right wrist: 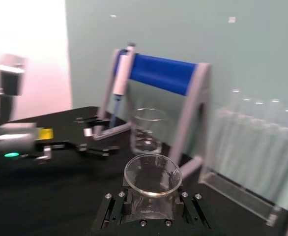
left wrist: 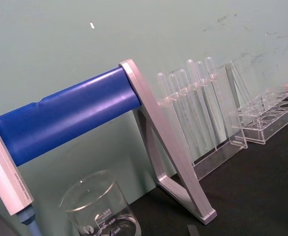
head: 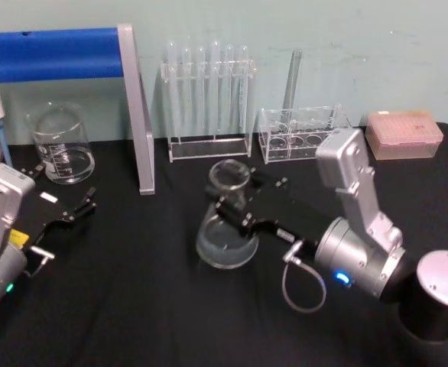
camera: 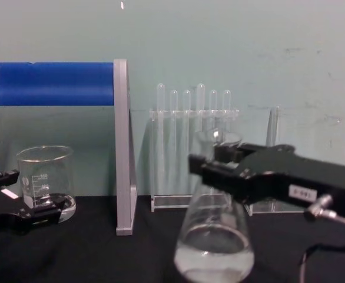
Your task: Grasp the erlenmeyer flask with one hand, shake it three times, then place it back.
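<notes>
My right hand (head: 238,205) is clamped snug on the neck of the erlenmeyer flask (head: 225,243), about mid-table (head: 147,306), with a little clear liquid in the bottom. The test tube rack (head: 207,145) is at its 12 o'clock. My left gripper (head: 63,227) is spread open at 9 o'clock, near the beaker (head: 62,145).

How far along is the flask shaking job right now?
Grasp looks done: the right gripper has its jaws shut on the neck of the erlenmeyer flask. Shakes can't be counted from here. Setting it back and releasing remains. The left gripper sits open near the beaker.
</notes>
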Robot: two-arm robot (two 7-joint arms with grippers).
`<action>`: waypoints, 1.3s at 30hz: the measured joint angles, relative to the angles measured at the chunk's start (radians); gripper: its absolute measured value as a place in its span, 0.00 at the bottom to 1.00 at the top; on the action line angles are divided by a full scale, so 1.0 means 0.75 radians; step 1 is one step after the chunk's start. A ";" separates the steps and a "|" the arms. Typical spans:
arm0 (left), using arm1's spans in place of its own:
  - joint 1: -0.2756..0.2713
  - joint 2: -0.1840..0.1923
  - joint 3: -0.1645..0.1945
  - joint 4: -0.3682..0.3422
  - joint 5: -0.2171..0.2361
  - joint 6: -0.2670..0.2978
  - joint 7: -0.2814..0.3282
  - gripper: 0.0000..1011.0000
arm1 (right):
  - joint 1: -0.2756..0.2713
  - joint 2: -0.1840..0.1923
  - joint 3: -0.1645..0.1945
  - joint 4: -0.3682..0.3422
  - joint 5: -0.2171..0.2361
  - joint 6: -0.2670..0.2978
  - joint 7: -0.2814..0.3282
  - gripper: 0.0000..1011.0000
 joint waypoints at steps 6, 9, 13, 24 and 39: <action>0.000 0.000 0.000 0.000 0.000 0.000 0.000 0.99 | 0.037 -0.019 0.069 0.062 -0.002 -0.001 -0.057 0.45; 0.000 0.000 0.000 0.000 0.000 0.000 0.000 0.99 | 0.056 -0.026 0.109 0.096 -0.003 -0.001 -0.082 0.45; 0.000 0.000 0.000 0.000 0.000 0.000 0.000 0.99 | 0.075 -0.032 0.152 0.129 -0.006 -0.005 -0.107 0.45; 0.000 0.000 0.000 0.000 0.000 0.000 0.000 0.99 | 0.105 -0.043 0.263 0.203 -0.029 -0.013 -0.157 0.45; 0.000 0.000 0.000 0.000 0.000 0.000 0.000 0.99 | 0.083 -0.063 0.273 0.173 -0.043 0.000 -0.123 0.45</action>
